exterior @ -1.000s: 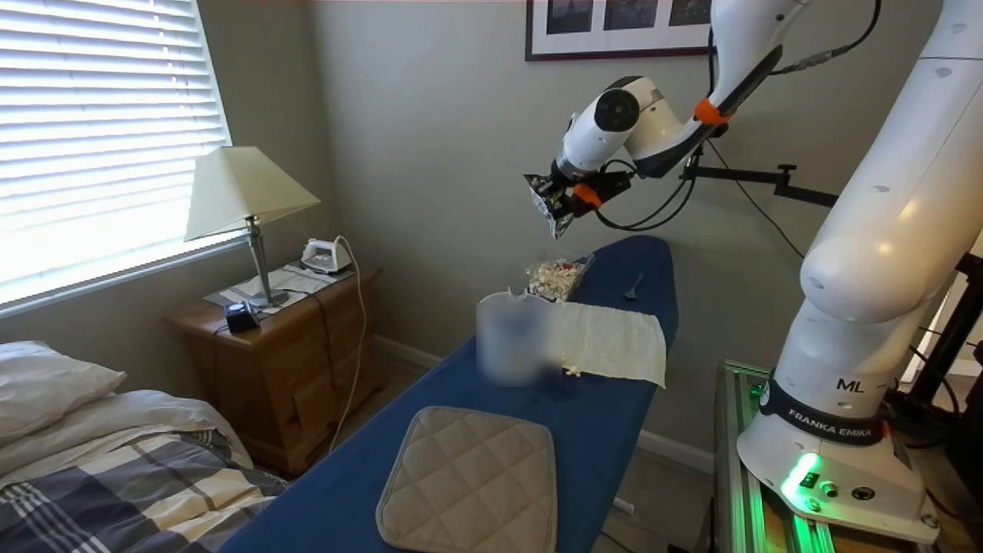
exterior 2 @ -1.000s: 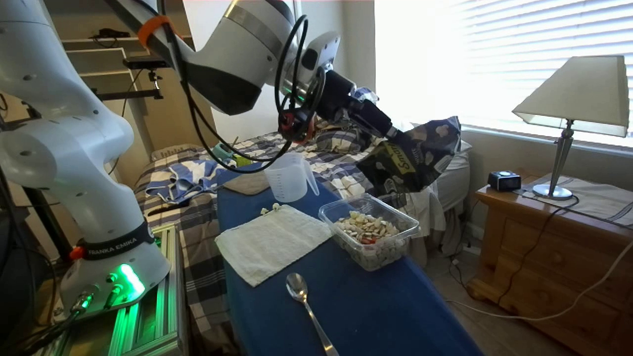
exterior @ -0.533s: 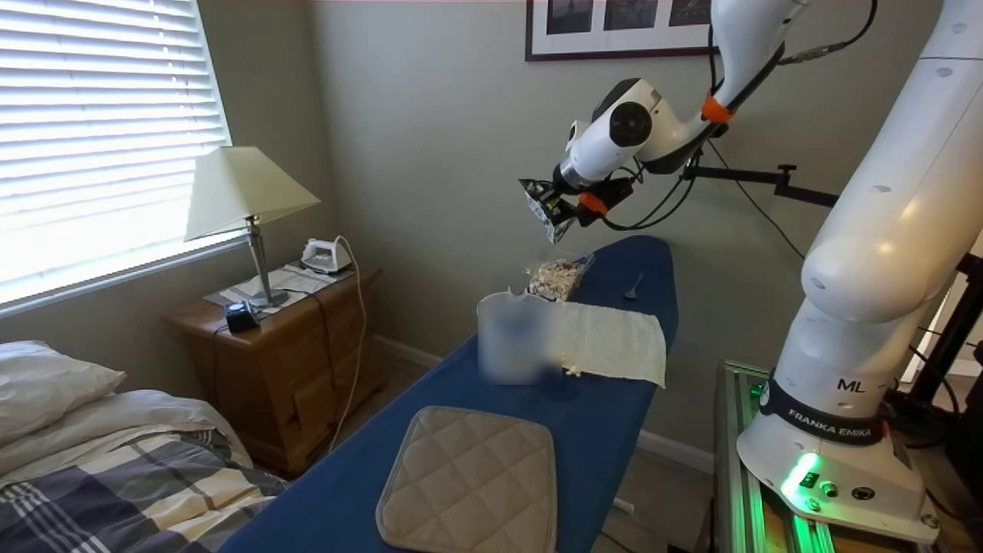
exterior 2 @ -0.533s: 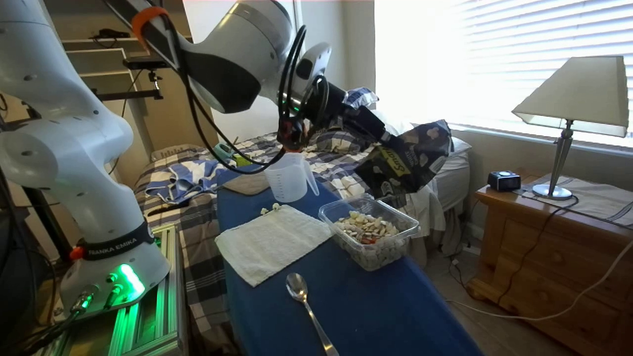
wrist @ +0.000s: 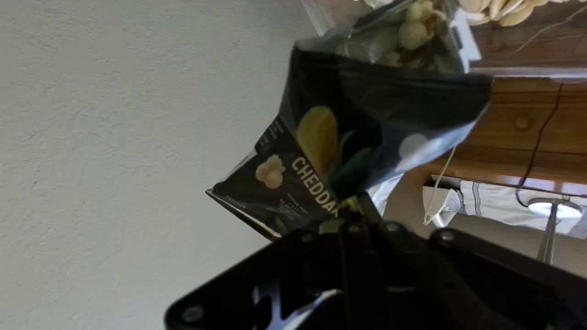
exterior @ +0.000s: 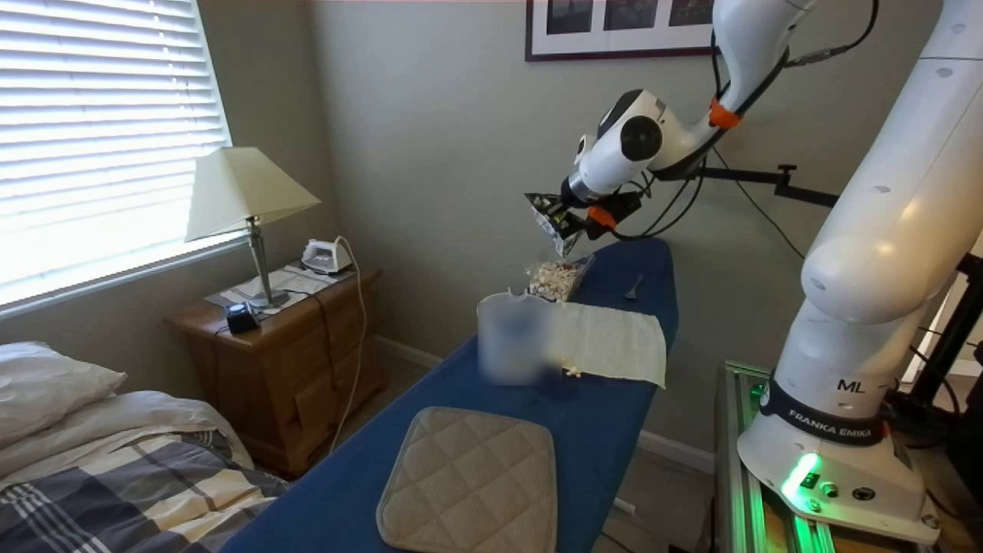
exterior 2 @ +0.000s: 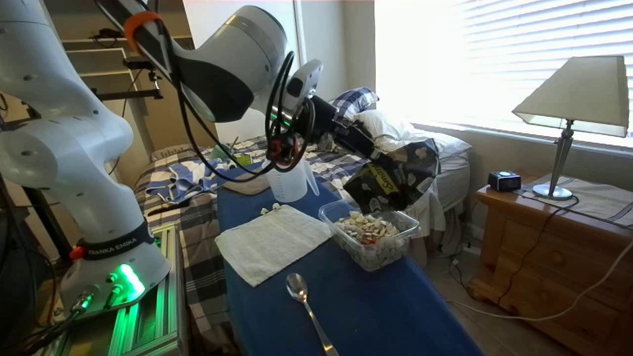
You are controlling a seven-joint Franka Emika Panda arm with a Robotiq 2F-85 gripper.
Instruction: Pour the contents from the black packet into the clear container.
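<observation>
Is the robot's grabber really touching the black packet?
Touching. The wrist view shows it: the closed gripper has a fold of the black packet pinched right between its fingertips.

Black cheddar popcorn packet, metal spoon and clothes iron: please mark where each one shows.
Black cheddar popcorn packet (exterior 2: 401, 182): in an exterior view, on its printed side.
Metal spoon (exterior 2: 297, 288): in an exterior view, on its bowl.
Clothes iron (exterior: 326, 255): in an exterior view, on its white body.

Most of the clear jug (exterior: 513, 342) is blurred in an exterior view. An exterior view's bottom edge clips the spoon (exterior 2: 312, 315); the black packet (wrist: 362, 105) bears illegible fine print.
</observation>
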